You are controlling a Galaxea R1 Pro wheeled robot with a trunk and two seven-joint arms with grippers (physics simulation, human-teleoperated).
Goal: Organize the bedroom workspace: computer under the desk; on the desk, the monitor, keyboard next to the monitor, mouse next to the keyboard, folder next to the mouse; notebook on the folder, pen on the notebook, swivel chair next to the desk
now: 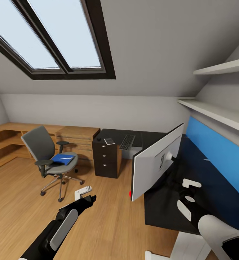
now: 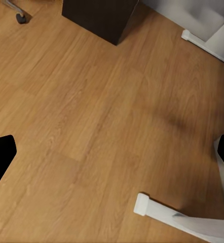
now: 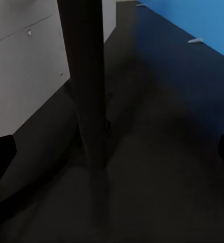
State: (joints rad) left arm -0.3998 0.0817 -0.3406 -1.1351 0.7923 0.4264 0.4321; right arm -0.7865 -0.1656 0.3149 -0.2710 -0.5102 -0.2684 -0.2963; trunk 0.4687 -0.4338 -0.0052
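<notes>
Landmark: I take the black desk (image 1: 162,213) as my reference; it runs along the blue wall panel (image 1: 220,159) under two white shelves (image 1: 220,115).
Monitor: the monitor (image 1: 157,164) stands on the desk with its grey back toward me; in the right wrist view I see its dark stand post (image 3: 86,86) rising from the desk top.
Keyboard: the keyboard (image 1: 127,142) lies on the far end of the desk, well apart from the monitor.
Notebook: a small grey notebook (image 1: 109,141) rests on the dark drawer unit (image 1: 105,160) at the desk's far end, near the keyboard.
Chair: the swivel chair (image 1: 49,159) stands on the wood floor (image 1: 22,195), well apart from the desk, to the left of the drawer unit.
Folder: the blue folder (image 1: 62,159) lies on the chair seat.
Left gripper: my left gripper (image 1: 86,193) hangs over the floor beside the desk; its black fingertips (image 2: 1,154) sit at opposite edges of the wrist view, so it is spread wide.
Right gripper: my right gripper (image 1: 190,190) hovers over the desk behind the monitor, its fingertips (image 3: 3,152) wide apart, holding nothing.
</notes>
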